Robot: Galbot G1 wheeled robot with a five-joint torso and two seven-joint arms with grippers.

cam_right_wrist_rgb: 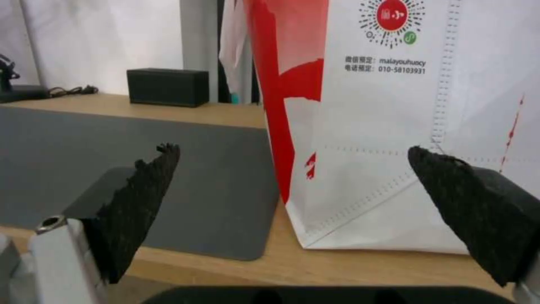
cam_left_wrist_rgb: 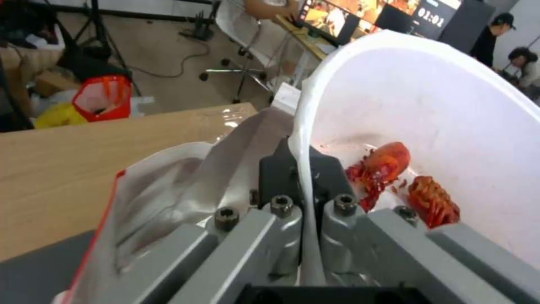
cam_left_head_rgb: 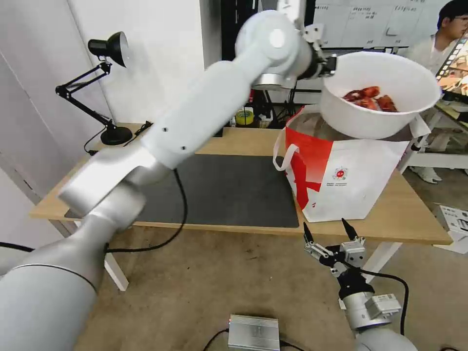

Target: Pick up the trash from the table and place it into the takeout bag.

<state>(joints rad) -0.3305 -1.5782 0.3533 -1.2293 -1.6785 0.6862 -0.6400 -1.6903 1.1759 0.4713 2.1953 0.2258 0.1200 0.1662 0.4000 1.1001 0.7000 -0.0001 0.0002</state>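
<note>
Left hand (cam_left_wrist_rgb: 306, 185) is pinched on the rim of the white bowl (cam_left_head_rgb: 385, 97), one finger inside the wall, one outside. Bowl is held in the air, tilted, directly over the open mouth of the takeout bag (cam_left_head_rgb: 351, 180); red shells (cam_left_head_rgb: 370, 99) sit in its bottom. In the left wrist view the bag's silver lining (cam_left_wrist_rgb: 185, 181) is right beside the bowl rim.

Bag stands upright toward the surface's (cam_left_head_rgb: 243, 141) front right corner, just off the right edge of the dark grey mat (cam_left_head_rgb: 229, 190), not overlapping it.

Right hand (cam_left_head_rgb: 329, 233) hangs a little above the surface, near its front edge, in front of the bag, fingers (cam_right_wrist_rgb: 141, 198) spread wide, nothing between them.

Black box (cam_right_wrist_rgb: 168, 87) sits near the back edge, behind the mat. Desk lamp (cam_left_head_rgb: 105, 87) at the back left corner.
</note>
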